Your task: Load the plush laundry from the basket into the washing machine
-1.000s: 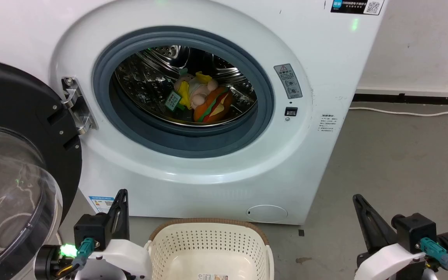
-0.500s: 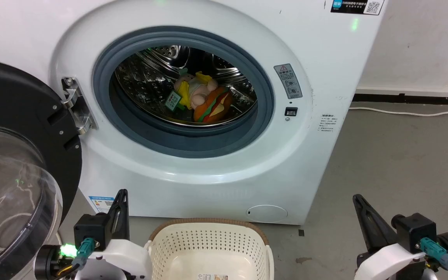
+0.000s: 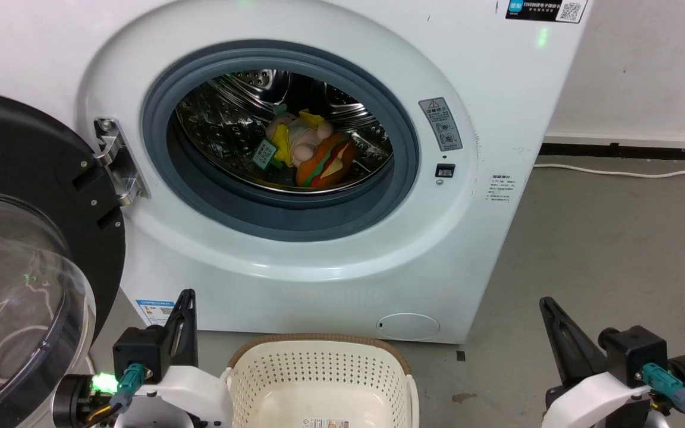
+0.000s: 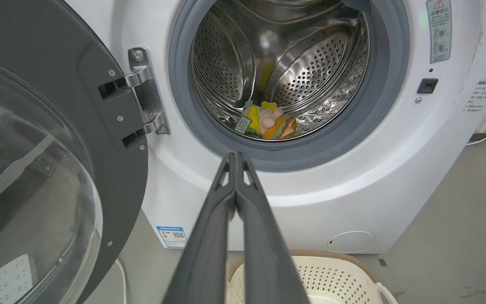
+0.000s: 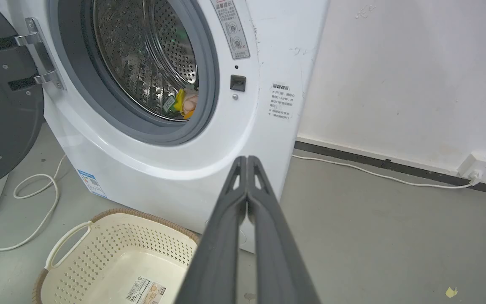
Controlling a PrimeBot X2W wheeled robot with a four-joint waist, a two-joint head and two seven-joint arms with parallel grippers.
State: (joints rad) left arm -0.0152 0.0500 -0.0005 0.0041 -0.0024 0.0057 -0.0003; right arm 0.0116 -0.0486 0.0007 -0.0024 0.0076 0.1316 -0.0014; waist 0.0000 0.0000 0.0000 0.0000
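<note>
The plush laundry [image 3: 310, 153] is lying in the washing machine [image 3: 342, 273] drum, long axis slanting from doll upper-left to burger lower-right, green tag poking left. The basket [image 3: 319, 371] sits on the floor below; left pincer [image 3: 187, 294] and right pincer [image 3: 546, 302] are both pinched together.

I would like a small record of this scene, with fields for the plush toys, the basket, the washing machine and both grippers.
laundry: peach-pink and orange burger-shaped plush bundle, lying inside the shiny perforated steel drum
basket: cream-white perforated plastic basket, on the floor before the machine, only a label sticker inside
machine: large white front-loading washing machine, black-rimmed clear door open
left gripper: shut, holding nothing
right gripper: shut, holding nothing
</note>
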